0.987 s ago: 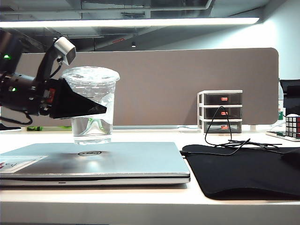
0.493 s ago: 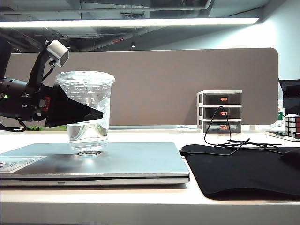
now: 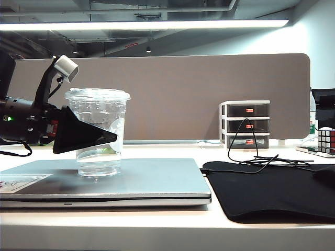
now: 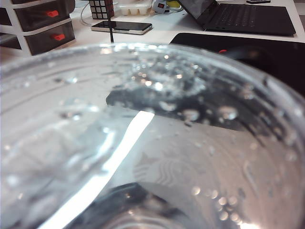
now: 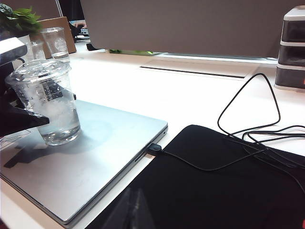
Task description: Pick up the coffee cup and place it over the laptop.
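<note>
Nearest the exterior camera runs the pale counter [image 3: 157,230]; on it lies the laptop [image 3: 146,180], closed and flat, a white sticker [image 3: 21,183] at its near left corner; just beside it to the right is the black mouse mat [image 3: 272,193], with a thin black cable [image 3: 251,157] looping over its far edge and another plugged into the laptop's side. The coffee cup [image 3: 99,130] stands upright on the laptop's lid, toward the left, its base resting on the metal and covering the logo; its flat clear lid is on. The left claw [image 3: 107,137] reaches in from the left at mid-height of the cup, its black fingers [image 3: 78,137] flanking the wall; whether they press it or stand just clear I cannot tell; its wrist view is filled mostly by the cup's clear lid. The right claw [image 5: 131,210] shows only as a dark closed tip above the mat, holding nothing. Farther back stand small drawers [image 3: 246,124]; a Rubik's cube [image 3: 327,140]; a grey partition [image 3: 209,94].
</note>
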{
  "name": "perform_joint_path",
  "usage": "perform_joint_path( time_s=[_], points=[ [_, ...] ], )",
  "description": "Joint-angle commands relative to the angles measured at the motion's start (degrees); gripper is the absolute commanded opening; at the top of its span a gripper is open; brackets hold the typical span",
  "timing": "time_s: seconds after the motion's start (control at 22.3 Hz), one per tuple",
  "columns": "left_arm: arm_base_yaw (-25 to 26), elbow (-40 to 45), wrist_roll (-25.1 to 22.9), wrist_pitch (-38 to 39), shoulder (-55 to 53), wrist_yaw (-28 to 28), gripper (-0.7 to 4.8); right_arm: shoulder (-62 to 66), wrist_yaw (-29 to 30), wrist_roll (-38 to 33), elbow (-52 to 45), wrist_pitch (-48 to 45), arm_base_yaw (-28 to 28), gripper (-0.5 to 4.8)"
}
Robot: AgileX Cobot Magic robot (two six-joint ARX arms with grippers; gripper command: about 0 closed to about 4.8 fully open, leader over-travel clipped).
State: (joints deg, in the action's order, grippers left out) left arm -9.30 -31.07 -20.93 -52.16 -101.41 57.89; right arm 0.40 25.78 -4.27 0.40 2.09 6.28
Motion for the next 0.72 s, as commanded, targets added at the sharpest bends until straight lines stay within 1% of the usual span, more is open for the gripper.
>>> perform_joint_path(
  time_s=[0.04,0.18,0.31,0.4,0.72],
  points=[
    [0.0,0.0,0.4,-0.7,0.0,0.4,4.67,0.1,0.3,-0.2,-0.3,-0.6,0.1,-0.08],
    [0.0,0.0,0.5,-0.6,0.0,0.5,4.68,0.1,0.3,-0.2,-0.3,-0.6,0.1,-0.09],
    [0.2,0.2,1.0,0.0,0.0,0.9,4.79,0.1,0.4,-0.2,-0.3,-0.6,0.1,-0.08],
    [0.3,0.2,1.1,0.4,0.0,0.9,4.79,0.1,1.2,-0.2,-0.3,-0.6,0.1,-0.08],
    [0.9,0.3,4.6,1.1,0.2,1.7,4.79,0.1,1.3,-0.2,-0.3,-0.6,0.0,-0.09]
  ],
)
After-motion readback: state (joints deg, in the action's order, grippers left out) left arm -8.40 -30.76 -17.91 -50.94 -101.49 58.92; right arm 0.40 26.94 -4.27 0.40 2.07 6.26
